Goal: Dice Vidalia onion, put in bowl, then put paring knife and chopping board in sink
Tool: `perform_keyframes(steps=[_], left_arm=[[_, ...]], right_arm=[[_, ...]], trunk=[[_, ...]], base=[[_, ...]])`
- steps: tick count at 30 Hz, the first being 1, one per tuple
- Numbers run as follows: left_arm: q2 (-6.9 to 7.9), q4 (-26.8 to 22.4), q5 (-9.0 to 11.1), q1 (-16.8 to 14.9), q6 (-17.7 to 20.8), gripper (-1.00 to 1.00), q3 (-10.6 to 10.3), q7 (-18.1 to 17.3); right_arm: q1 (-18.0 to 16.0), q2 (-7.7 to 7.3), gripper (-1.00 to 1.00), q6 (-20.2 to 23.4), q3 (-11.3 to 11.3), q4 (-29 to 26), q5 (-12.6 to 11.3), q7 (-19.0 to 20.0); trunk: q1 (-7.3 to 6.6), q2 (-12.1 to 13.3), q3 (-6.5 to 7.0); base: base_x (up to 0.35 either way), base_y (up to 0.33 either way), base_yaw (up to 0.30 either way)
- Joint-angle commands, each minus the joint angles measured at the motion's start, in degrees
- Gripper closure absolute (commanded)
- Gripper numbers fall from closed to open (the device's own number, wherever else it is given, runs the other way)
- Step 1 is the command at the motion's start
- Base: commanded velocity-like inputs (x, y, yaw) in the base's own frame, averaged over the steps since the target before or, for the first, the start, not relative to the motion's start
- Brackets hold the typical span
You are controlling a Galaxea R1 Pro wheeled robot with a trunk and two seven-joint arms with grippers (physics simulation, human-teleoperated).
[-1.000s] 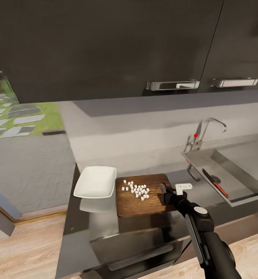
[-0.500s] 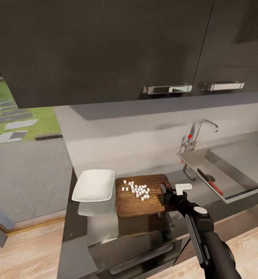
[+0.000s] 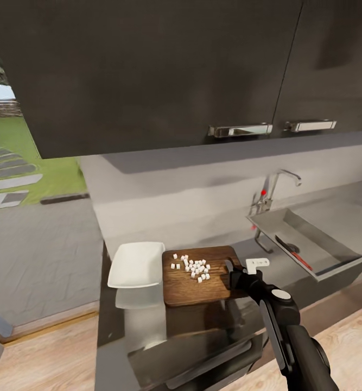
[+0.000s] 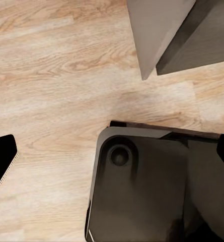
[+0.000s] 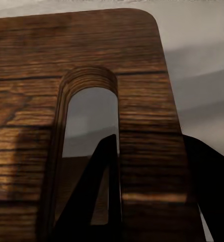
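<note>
The kitchen is viewed from the head camera, high and facing forward and down over the tabletop, with the chopping board near the middle. The board's handle slot is seen very close by the right wrist camera (the part shared with the head view). The wooden floor is faced by the left wrist camera.

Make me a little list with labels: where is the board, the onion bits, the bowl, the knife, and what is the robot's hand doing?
chopping board: flat on the countertop, right of the bowl
diced onion: small white cubes on the board
bowl: white, empty, touching the board's left edge
paring knife: lying in the sink
right gripper: at the board's slotted end, one finger through the handle slot
left gripper: not seen; its camera looks at the wooden floor
</note>
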Motion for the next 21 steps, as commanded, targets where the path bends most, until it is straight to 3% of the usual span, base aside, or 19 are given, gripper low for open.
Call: perform_keyframes(steps=[1, 21], left_arm=[[0.1, -0.1, 0.6, 0.0, -0.2, -1.0, -0.3, 0.5], [0.1, 0.1, 0.6, 0.0, -0.2, -1.0, -0.3, 0.5]], right_arm=[[-0.1, 0.06, 1.0, 0.3, -0.1, -0.1, 0.4, 0.5], [-0.1, 0.14, 1.0, 2.7, -0.2, -0.1, 0.5, 0.5]], trunk=[[0.04, -0.1, -0.02], [0.04, -0.1, 1.84]], base=[[0.0, 0.175, -0.1], [0.0, 0.212, -0.085]])
